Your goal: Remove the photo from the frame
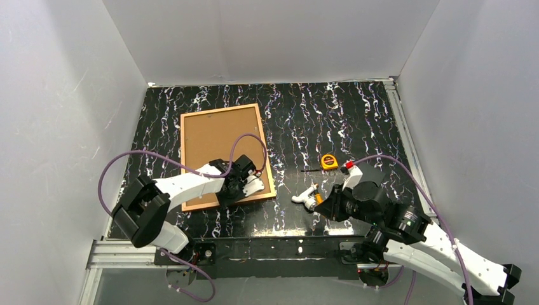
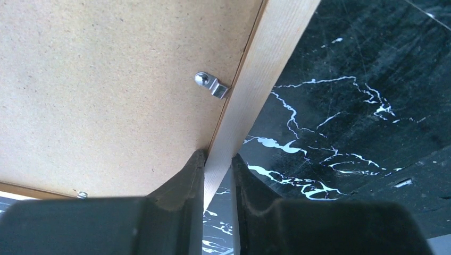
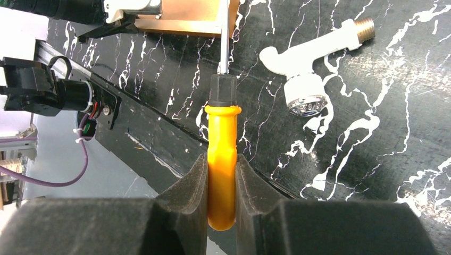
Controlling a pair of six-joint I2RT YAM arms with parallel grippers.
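Left wrist view shows the left gripper (image 2: 218,159) clenched on the thin pale wooden rail of the large rectangular picture frame (image 2: 266,69), which lies tan board up on the black marbled table (image 1: 356,121). Right of the picture frame, the right gripper (image 3: 221,162) grasps an orange-handled screwdriver (image 3: 220,127).

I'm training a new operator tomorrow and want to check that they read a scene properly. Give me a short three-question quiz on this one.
1. True or false: the frame lies with its board back facing up.
2. Fill in: the right gripper is shut on a ____.
3. Where does the left gripper hold the frame?
A) on its wooden side rail, near a metal clip
B) in the middle of the board
C) nowhere, it hangs open above it

Key: 1 true; 2 screwdriver; 3 A.
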